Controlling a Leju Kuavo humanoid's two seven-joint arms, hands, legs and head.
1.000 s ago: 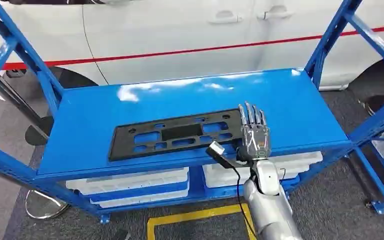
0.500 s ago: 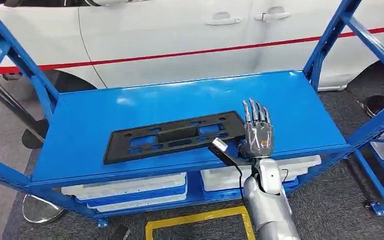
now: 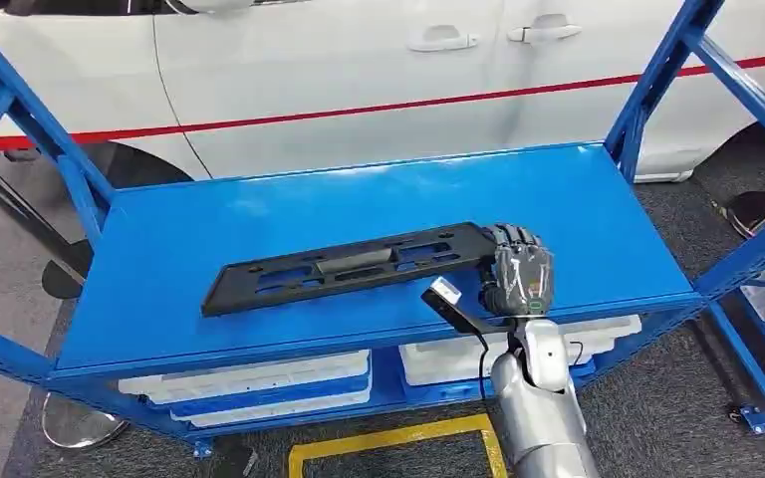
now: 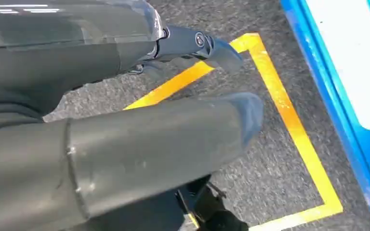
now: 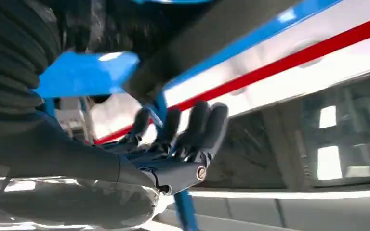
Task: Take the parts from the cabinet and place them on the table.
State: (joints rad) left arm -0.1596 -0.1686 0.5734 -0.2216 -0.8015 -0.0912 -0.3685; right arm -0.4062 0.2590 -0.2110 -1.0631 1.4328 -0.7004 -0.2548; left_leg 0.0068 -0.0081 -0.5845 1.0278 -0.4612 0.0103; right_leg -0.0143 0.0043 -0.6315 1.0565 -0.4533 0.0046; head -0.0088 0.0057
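Long black plastic part (image 3: 344,267) with rectangular cutouts lies across the top blue shelf (image 3: 259,214) of the cabinet, its right end lifted off the surface so the panel tilts, left end down on the shelf near the front edge. The right end of the part is covered by the right hand (image 3: 516,274), so the exact contact there is hidden; the fingers (image 3: 514,237) curl over the part's end and the hand grips it. In the right wrist view the right hand (image 5: 173,144) is seen from behind with dark fingers bent together, and the part is a blurred dark band across the top of the frame, hard to make out. A small grey camera unit (image 3: 448,299) with a black cable sticks out beside the wrist. The silver right forearm (image 3: 538,408) rises from the lower edge, cut off by the frame. The left hand (image 4: 125,96) hangs low over grey carpet (image 4: 250,173) with yellow floor tape (image 4: 294,130); thick grey thumb and one dark finger show nothing between them, and the hand is open. White trays (image 3: 249,373) sit on the lower shelf, partly hidden by the top shelf's front lip. Behind the cabinet stands a white car (image 3: 359,70) with a red stripe, cut off at the top.
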